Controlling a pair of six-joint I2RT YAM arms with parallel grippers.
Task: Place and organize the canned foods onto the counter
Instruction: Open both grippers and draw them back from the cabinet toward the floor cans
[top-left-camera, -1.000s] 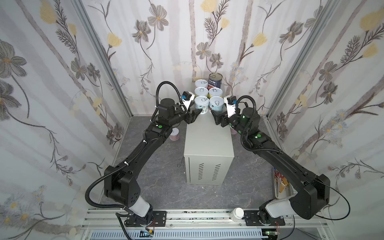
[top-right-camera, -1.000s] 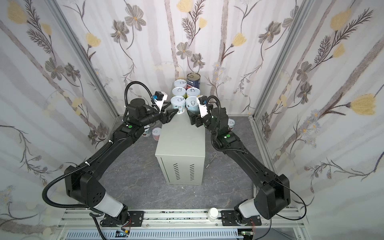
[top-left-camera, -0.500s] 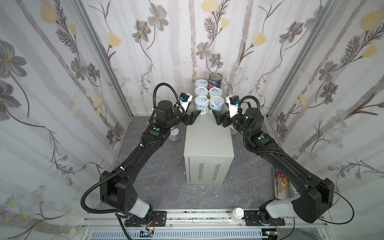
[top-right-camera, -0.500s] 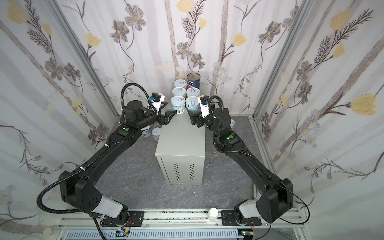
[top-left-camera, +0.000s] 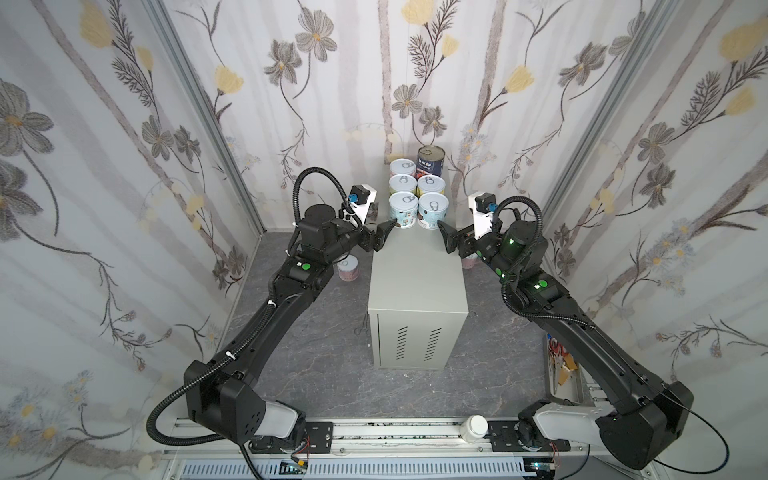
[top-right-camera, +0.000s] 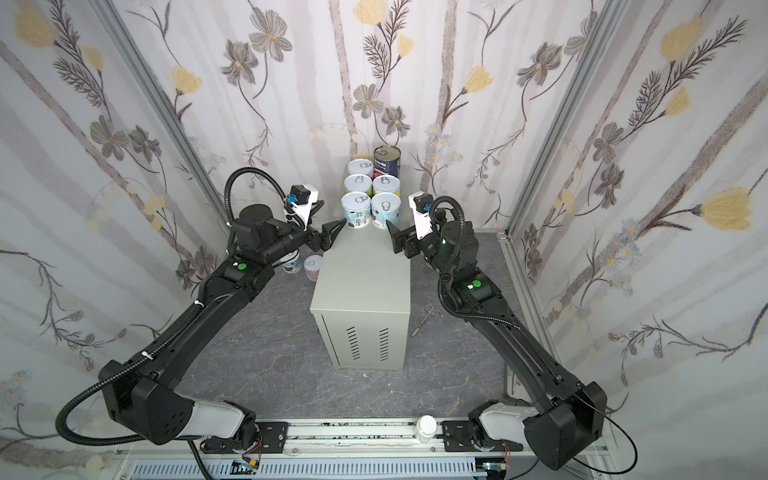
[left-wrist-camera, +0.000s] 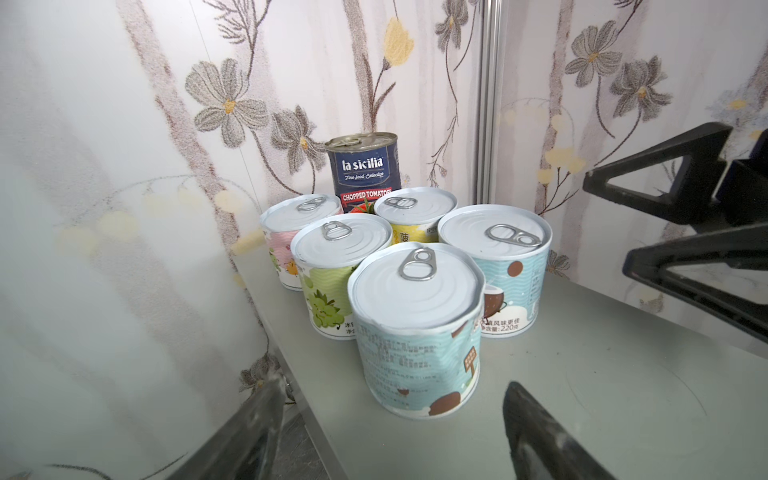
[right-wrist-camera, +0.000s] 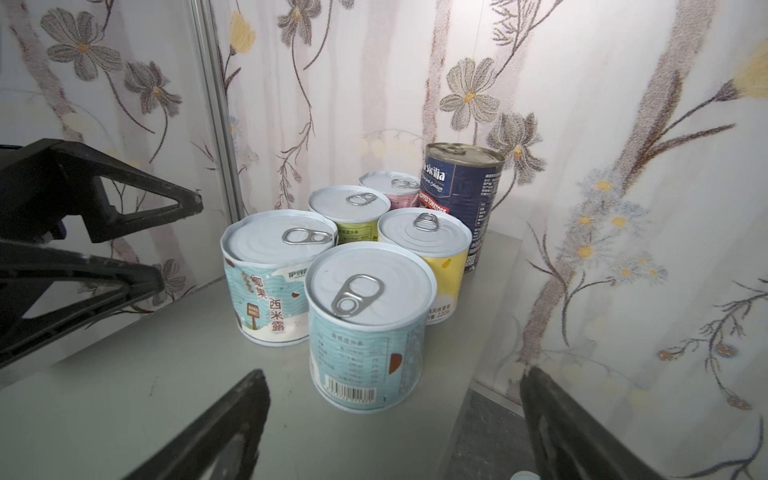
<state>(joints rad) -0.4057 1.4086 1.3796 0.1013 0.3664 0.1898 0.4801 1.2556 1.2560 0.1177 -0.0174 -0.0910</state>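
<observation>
The counter (top-left-camera: 417, 274) is a tall grey box. At its far end stand several canned foods in two columns: two blue cans (top-left-camera: 403, 210) (top-left-camera: 433, 211) in front, a green and a yellow one behind them, and a pink one beside the tall tomato can (top-left-camera: 430, 163) at the back. My left gripper (top-left-camera: 385, 232) is open, just short of the left blue can (left-wrist-camera: 415, 328) and not touching it. My right gripper (top-left-camera: 444, 233) is open too, a little way back from the right blue can (right-wrist-camera: 365, 324). Both hold nothing.
A pink can (top-left-camera: 348, 268) stands on the floor left of the counter, with another can (top-right-camera: 293, 264) half hidden under my left arm. Scissors (top-right-camera: 428, 316) lie on the floor to the right. A white bottle (top-left-camera: 473, 428) sits on the front rail. Walls are close on three sides.
Both grippers have opened wider and drawn back a little. The cans have stayed where they were on the counter.
</observation>
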